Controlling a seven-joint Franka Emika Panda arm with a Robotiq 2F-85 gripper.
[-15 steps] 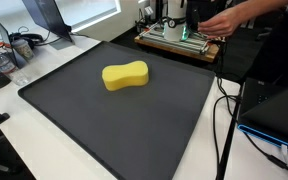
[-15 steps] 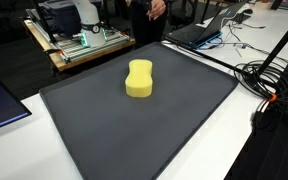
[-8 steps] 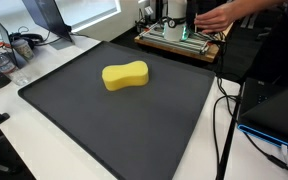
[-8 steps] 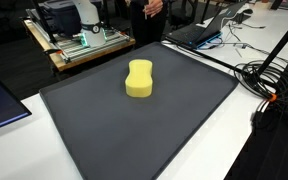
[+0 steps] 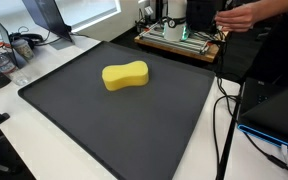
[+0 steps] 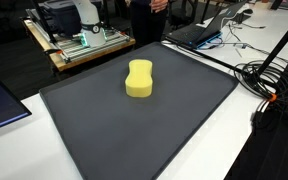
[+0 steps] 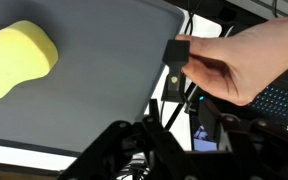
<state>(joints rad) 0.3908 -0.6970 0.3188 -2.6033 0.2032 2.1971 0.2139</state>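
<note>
Big dark mat (image 5: 134,120), with a yellow sponge (image 5: 125,76) lying flat near its middle, nothing touching it. I judge it light, soft, squashy, not slippery; I'd pinch across its narrow waist. My gripper (image 7: 159,150) sits off past the mat's edge, fingers apart. A person's hand (image 7: 239,62) just ahead pinches a small black piece (image 7: 180,52).

The sponge (image 5: 125,76) lies near the middle of the mat (image 5: 104,130), which covers the table (image 5: 39,148). A wooden platform (image 5: 174,47) stands behind the mat. Cables (image 6: 256,72) lie beside its edge, perhaps touching it.
</note>
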